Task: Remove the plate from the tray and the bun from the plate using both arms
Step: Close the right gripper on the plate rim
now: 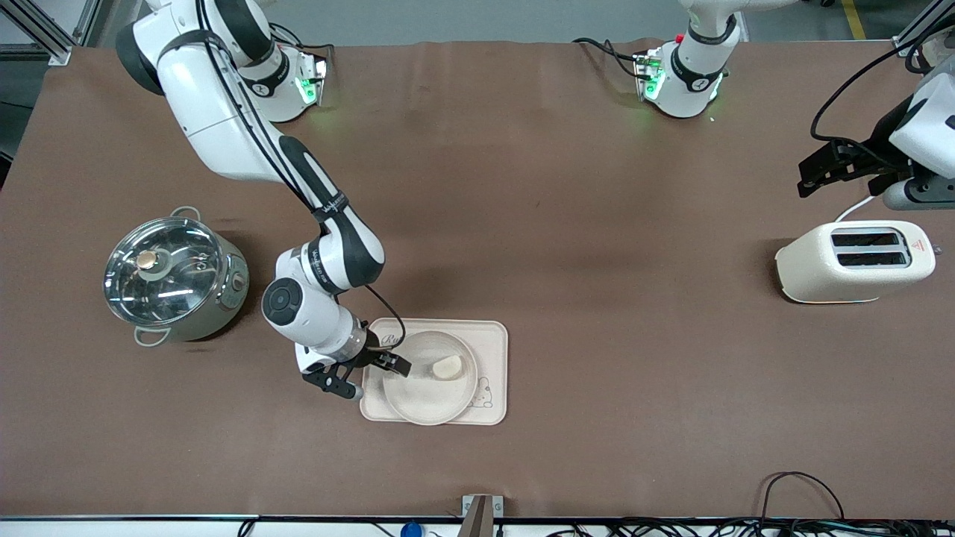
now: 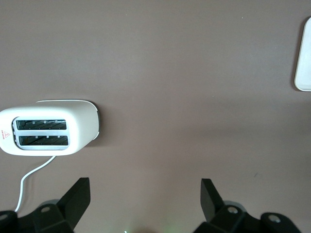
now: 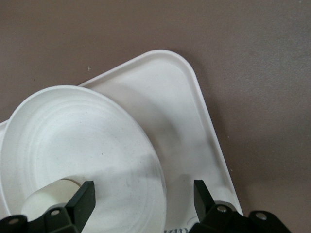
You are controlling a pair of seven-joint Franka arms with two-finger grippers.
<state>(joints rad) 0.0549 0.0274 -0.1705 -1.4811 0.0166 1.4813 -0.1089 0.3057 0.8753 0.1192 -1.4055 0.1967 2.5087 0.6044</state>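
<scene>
Nothing of the task was done yet, by my reading: the plate lay on the tray, its rim overhanging the tray's edge nearer the front camera, and the bun sat on the plate. The right gripper straddled the plate's rim with fingers spread, gripping nothing. Lifting plate and bun both remained. Bare table surrounded the tray; the pot and toaster stood well apart. The left gripper waited released above the toaster.

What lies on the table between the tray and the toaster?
Nothing: between the tray and the toaster the front view shows only bare brown table.
</scene>
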